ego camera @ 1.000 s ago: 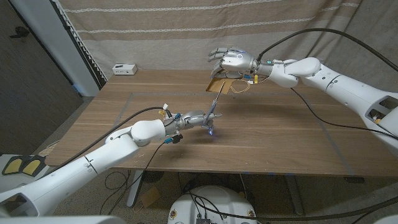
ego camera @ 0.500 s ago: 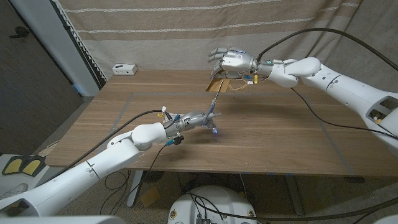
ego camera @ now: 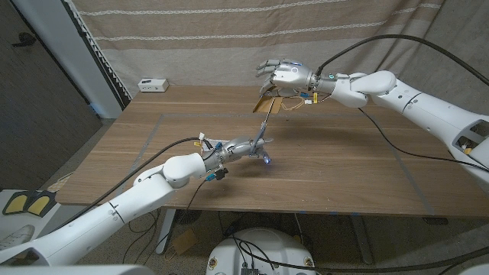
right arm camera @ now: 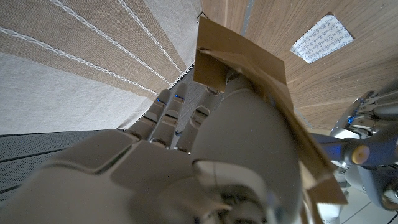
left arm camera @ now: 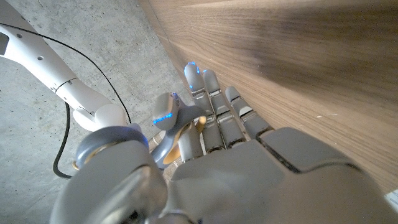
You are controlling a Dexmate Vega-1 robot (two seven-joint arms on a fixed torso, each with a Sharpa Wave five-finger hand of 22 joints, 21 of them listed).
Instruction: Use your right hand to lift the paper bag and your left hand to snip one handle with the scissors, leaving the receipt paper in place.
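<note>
My right hand [ego camera: 287, 75] holds the brown paper bag [ego camera: 268, 98] lifted above the far middle of the table, fingers spread over its top edge. In the right wrist view the bag [right arm camera: 249, 74] is pinched between the thumb and fingertips of that hand [right arm camera: 186, 155]. A thin handle loop [ego camera: 295, 104] hangs under the hand. My left hand [ego camera: 238, 147] grips the scissors [ego camera: 264, 125] low over the table's middle, blades pointing up toward the bag's lower corner. The white receipt paper [right arm camera: 322, 38] lies on the wood by my left wrist. The left hand's fingers [left arm camera: 211, 118] are curled.
A small white box [ego camera: 153, 85] sits at the table's far left corner. A striped curtain hangs close behind the table [ego camera: 344, 168]. Black cables trail from both arms over the wood.
The left arm has slid a little forward and to the right, the scissors staying aimed at the bag. The right hand and bag have barely moved.
</note>
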